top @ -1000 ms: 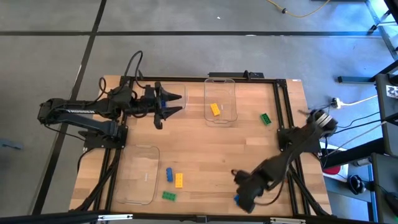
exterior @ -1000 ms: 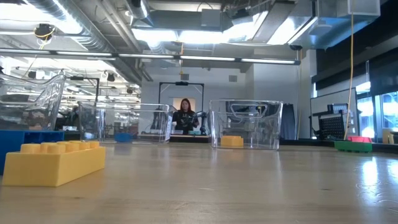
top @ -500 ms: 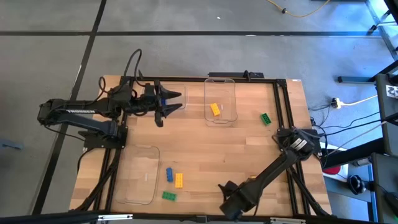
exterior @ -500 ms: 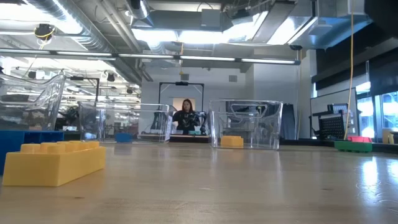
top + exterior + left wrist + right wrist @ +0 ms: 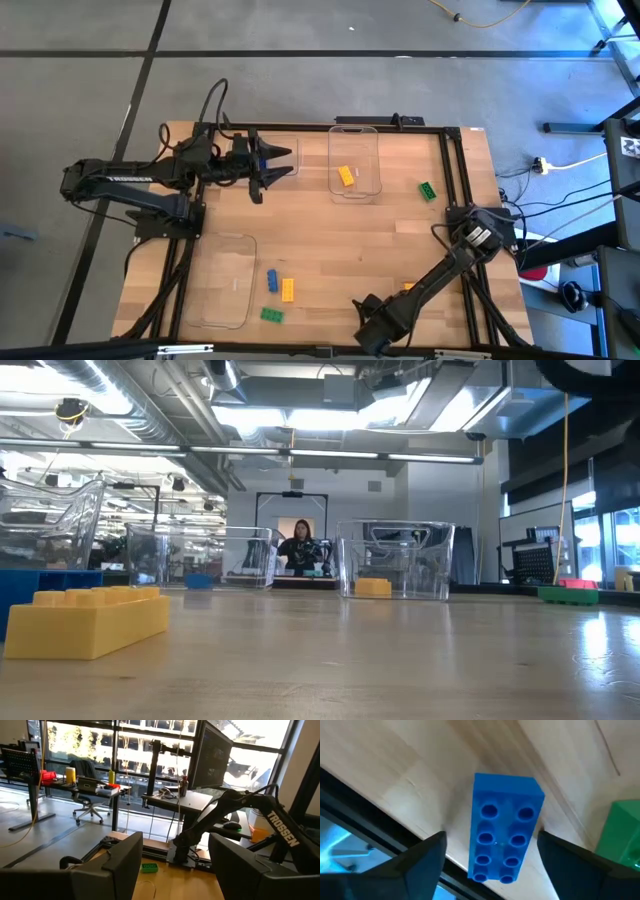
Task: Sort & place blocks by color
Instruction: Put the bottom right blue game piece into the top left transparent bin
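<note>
A: The right gripper (image 5: 372, 338) sits low at the table's near edge, about six o'clock in the overhead view. Through its wrist camera the two fingers (image 5: 420, 865) stand apart on either side of a blue block (image 5: 505, 842), which lies flat on the wood, studs up, with a gap on both sides. Nothing is clamped yet.

B: So which step is that?

A: I'd judge it the approach to a pick: lined up over the blue block, not gripping. A green block (image 5: 620, 835) lies just beside it, toward the three o'clock side of that wrist picture.

B: And the left arm?

A: The left gripper (image 5: 283, 166) waits near eleven o'clock, fingers apart and holding nothing.

B: Where are the other bricks?

A: One yellow block (image 5: 346, 176) already lies in the clear tray (image 5: 354, 131) at twelve o'clock. A lone green block (image 5: 427, 190) lies at two o'clock. A blue, a yellow and a green block (image 5: 272, 315) cluster near seven o'clock, beside a second clear tray (image 5: 224, 245), which looks bare.

B: Next move?

A: Probably closing squarely on the blue block's long sides without nudging the green neighbour or pushing it off the edge, then lifting clear. Which tray blue belongs in, I can't tell.
</note>
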Robot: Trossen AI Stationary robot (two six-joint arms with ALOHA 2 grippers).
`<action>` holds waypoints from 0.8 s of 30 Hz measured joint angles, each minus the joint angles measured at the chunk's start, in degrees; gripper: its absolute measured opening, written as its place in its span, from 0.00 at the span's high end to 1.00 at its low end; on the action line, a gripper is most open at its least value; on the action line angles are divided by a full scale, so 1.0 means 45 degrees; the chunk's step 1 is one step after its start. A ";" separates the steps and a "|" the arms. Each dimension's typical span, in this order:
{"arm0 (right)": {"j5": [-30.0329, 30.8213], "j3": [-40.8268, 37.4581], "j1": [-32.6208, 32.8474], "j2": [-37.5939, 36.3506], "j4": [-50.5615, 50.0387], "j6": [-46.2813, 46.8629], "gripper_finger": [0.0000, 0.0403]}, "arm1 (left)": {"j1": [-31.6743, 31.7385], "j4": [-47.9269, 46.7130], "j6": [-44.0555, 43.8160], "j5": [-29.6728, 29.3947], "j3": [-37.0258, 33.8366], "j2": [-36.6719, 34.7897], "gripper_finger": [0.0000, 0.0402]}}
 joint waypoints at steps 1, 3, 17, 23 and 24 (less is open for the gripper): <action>-0.0136 -0.0150 0.0002 -0.0025 0.0146 0.0127 0.26 | 0.0000 0.0004 0.0000 0.0000 0.0000 0.0000 0.45; -0.0226 -0.0356 -0.0004 -0.0049 0.0253 0.0310 0.32 | 0.0000 0.0004 0.0000 -0.0005 0.0000 0.0000 0.45; 0.0803 -0.0580 0.0318 -0.0713 -0.1898 -0.3472 0.65 | 0.0000 0.0043 -0.0020 -0.0039 0.0000 0.0000 0.45; 0.2400 -0.0621 0.0160 -0.2559 -0.3396 -0.7193 0.65 | 0.0000 0.0059 -0.0107 -0.0044 0.0000 0.0000 0.45; 0.2780 -0.0877 0.0048 -0.2982 -0.3420 -0.7555 0.65 | 0.0000 0.0072 -0.0113 -0.0048 0.0000 -0.0005 0.45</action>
